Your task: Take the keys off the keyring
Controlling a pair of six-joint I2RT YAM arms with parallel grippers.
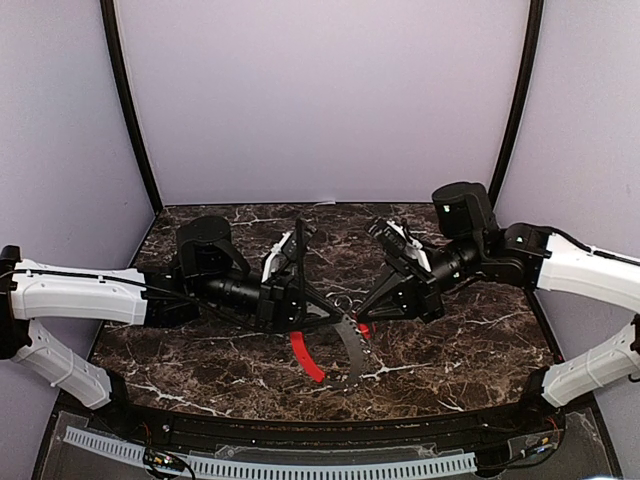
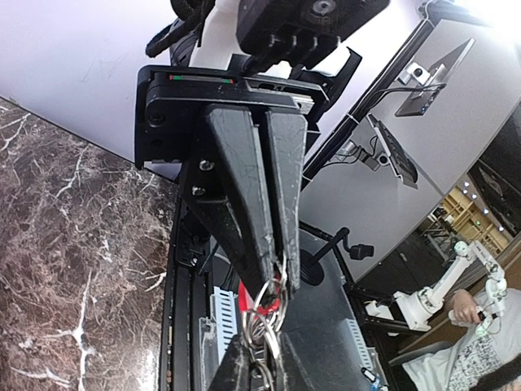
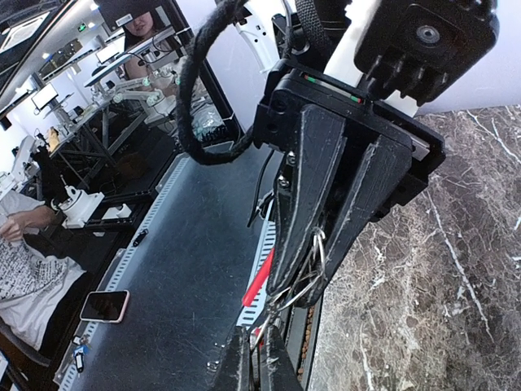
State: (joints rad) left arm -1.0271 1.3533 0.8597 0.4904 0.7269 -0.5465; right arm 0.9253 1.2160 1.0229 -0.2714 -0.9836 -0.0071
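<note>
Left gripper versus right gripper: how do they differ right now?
The left gripper has fingers pressed flat together; the right gripper shows a gap between its fingers, keyring wire inside. The left gripper reaches in from the left, the right gripper from the right. Both pinch the same keyring.

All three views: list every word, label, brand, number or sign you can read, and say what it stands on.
No text can be read in any view.
Green sign in the background of the right wrist view: too small to read.
Print on the person's shirt, right wrist view: blurred, unreadable.
</note>
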